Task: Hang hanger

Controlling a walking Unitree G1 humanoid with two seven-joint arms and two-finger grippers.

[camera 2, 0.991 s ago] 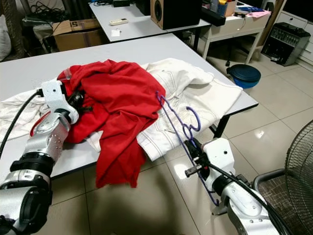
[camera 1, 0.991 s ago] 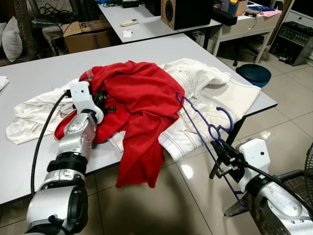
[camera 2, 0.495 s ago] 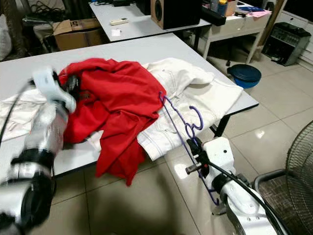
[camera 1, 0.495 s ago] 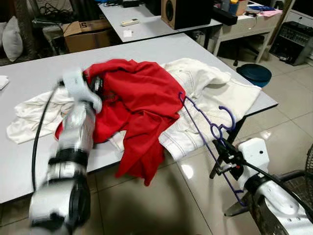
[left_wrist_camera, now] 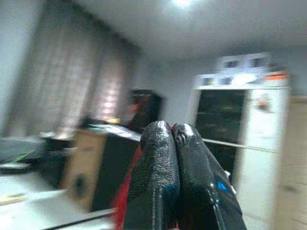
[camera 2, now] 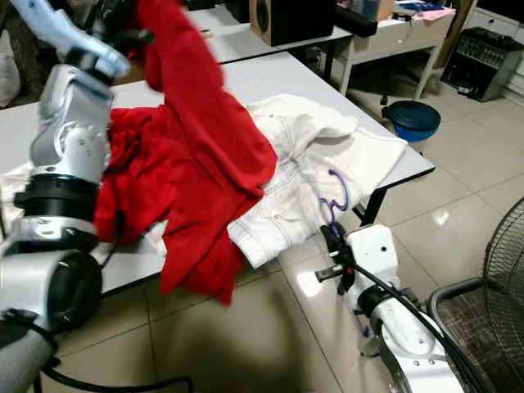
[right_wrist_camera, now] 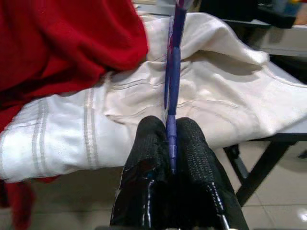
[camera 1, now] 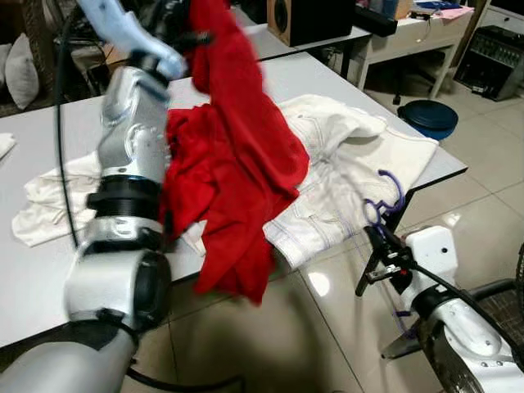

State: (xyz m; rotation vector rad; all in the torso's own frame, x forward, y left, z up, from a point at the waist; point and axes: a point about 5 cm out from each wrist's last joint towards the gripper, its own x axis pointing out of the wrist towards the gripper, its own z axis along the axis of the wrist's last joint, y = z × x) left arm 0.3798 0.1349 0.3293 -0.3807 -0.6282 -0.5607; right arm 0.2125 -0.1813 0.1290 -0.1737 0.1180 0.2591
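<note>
My left gripper (camera 1: 182,24) is raised high above the grey table (camera 1: 49,131) and is shut on a red garment (camera 1: 237,164). The garment hangs from it in a long drape, its lower end past the table's front edge. In the left wrist view the fingers (left_wrist_camera: 156,163) are pressed together with red cloth (left_wrist_camera: 125,191) beside them. My right gripper (camera 1: 378,246), low off the table's front right corner, is shut on a purple hanger (right_wrist_camera: 171,72). The hanger's hook (camera 1: 385,192) stands over a white garment (camera 1: 352,155) spread on the table.
More white cloth (camera 1: 49,205) lies at the table's left. A dark blue basin (camera 1: 430,117) sits on the tiled floor at right, near a second table with a black speaker (camera 1: 315,16). A fan's wire guard (camera 1: 517,278) stands at the right edge.
My left arm has swung up from the table, lifting the red garment with it. The right gripper still holds the hanger, which now stands a little steeper and nearer the table's corner.
</note>
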